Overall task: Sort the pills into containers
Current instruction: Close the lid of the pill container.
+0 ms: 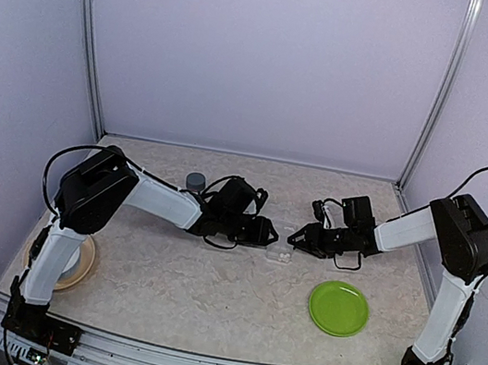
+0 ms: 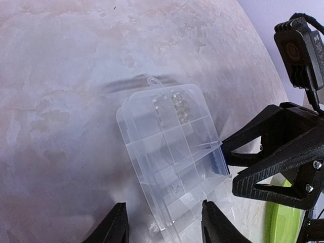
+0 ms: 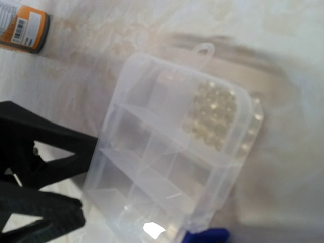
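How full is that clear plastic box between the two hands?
Mostly empty: pale round pills crowd one corner compartment of the box near its hanging tab; most others look bare.

— Top view: soft, even light from above, barely a shadow on the table (image 1: 209, 280).
— Wrist cameras look rougher! Glare bleaches the surface, the clear box (image 3: 167, 152) smears, the bottle (image 3: 23, 28) sits blurred, edges bowing.

The white-and-black left arm (image 1: 157, 198) and right arm (image 1: 405, 230) reach inward toward mid-frame, wrists low; left gripper (image 1: 265, 233) and right gripper (image 1: 298, 238) face each other, nearly tip to tip; jaws partly closed, grip unclear.
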`<action>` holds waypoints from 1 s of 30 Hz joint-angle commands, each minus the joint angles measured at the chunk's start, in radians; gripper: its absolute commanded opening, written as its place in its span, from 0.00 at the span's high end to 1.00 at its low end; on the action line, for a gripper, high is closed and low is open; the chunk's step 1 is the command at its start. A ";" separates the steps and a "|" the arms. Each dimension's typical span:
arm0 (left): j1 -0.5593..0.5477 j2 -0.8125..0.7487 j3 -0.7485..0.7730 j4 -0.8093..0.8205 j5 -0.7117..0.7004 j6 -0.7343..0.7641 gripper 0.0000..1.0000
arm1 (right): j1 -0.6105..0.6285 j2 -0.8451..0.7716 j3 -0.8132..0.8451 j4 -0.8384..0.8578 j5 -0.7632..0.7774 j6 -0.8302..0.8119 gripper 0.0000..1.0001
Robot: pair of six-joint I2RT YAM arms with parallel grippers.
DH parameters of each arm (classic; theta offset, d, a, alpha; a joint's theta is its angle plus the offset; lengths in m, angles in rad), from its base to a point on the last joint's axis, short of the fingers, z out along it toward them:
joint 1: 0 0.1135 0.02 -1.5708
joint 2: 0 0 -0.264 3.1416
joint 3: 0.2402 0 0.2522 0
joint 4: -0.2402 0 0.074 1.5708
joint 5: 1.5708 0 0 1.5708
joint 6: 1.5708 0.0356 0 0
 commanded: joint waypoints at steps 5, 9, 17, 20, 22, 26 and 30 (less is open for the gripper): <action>0.000 0.041 0.032 -0.002 0.024 0.001 0.59 | 0.011 0.020 0.018 0.000 -0.005 -0.002 0.58; 0.003 0.049 0.035 -0.001 0.030 -0.004 0.63 | 0.013 0.024 0.018 0.000 -0.006 0.000 0.59; 0.000 0.052 0.034 0.004 0.038 -0.010 0.71 | 0.022 0.035 0.021 0.006 -0.008 0.006 0.62; -0.001 0.053 0.034 0.005 0.040 -0.011 0.72 | 0.026 0.040 0.023 0.010 -0.011 0.010 0.64; -0.003 0.053 0.033 0.007 0.043 -0.011 0.72 | 0.029 0.043 0.026 0.013 -0.013 0.013 0.65; -0.004 0.056 0.032 0.011 0.050 -0.012 0.73 | 0.035 0.051 0.028 0.023 -0.018 0.022 0.66; -0.007 0.060 0.030 0.015 0.054 -0.012 0.74 | 0.043 0.062 0.029 0.038 -0.028 0.034 0.68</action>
